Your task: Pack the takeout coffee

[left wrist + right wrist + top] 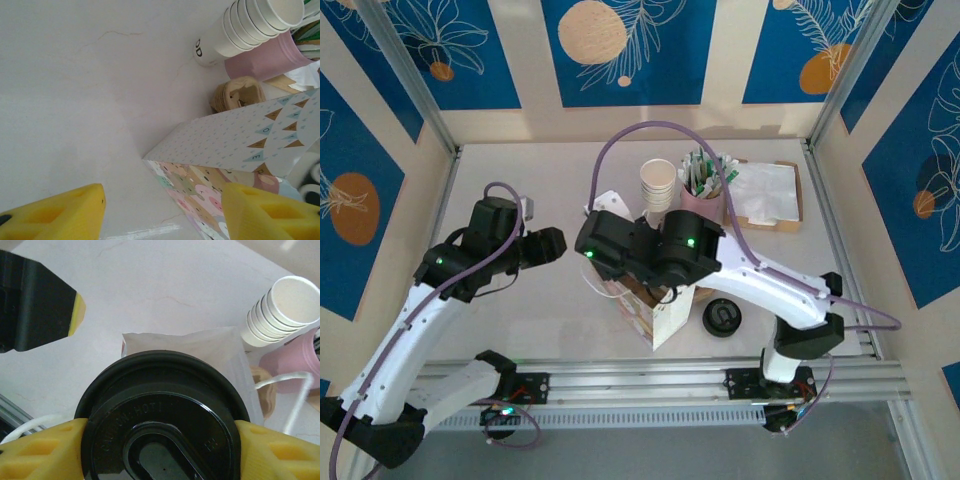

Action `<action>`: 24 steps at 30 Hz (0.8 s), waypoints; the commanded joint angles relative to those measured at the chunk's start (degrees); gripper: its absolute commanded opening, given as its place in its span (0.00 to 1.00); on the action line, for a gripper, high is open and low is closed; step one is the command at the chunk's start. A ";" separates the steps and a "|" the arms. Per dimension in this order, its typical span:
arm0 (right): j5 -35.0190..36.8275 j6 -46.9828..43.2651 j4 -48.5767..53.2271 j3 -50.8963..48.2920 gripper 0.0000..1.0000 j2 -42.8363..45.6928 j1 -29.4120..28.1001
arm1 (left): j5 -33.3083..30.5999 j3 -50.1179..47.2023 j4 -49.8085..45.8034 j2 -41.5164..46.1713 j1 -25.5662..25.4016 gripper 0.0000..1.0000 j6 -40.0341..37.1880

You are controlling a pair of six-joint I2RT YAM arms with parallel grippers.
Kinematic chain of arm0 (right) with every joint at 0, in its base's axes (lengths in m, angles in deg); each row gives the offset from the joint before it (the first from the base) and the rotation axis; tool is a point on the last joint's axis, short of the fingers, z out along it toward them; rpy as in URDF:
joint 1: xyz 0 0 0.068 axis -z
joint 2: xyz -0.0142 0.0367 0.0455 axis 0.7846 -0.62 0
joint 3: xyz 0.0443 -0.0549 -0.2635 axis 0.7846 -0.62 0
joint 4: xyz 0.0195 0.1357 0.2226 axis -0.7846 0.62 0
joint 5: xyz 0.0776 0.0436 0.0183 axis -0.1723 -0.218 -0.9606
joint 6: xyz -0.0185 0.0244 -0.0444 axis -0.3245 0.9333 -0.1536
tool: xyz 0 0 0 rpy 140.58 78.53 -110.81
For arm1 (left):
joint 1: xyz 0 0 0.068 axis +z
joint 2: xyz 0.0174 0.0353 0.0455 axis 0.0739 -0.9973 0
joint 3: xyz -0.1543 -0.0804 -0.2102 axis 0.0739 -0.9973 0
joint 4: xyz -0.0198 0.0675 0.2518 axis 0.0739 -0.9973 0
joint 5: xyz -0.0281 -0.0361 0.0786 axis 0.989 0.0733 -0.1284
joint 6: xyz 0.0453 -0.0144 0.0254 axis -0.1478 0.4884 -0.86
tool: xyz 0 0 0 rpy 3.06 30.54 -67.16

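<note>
- The right gripper is clamped on a coffee cup. Its yellow fingers press either side of the black lid at the bottom of the right wrist view.
- Just past the lid, at frame centre, lies the white top of the paper bag. The cup hangs directly over it.
- The left gripper has its jaws spread with nothing between them. They point at the bag's patterned corner, near it but apart.
- In the top view a spare lid lies on the table, just right of the bag at lower centre.
- At upper centre a stack of paper cups stands beside a pink holder, with napkins to their right.
</note>
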 commanded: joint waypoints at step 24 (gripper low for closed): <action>1.12 -3.62 13.95 12.77 0.48 -6.74 3.20 | 3.01 -1.60 1.89 -0.25 0.68 0.63 0.73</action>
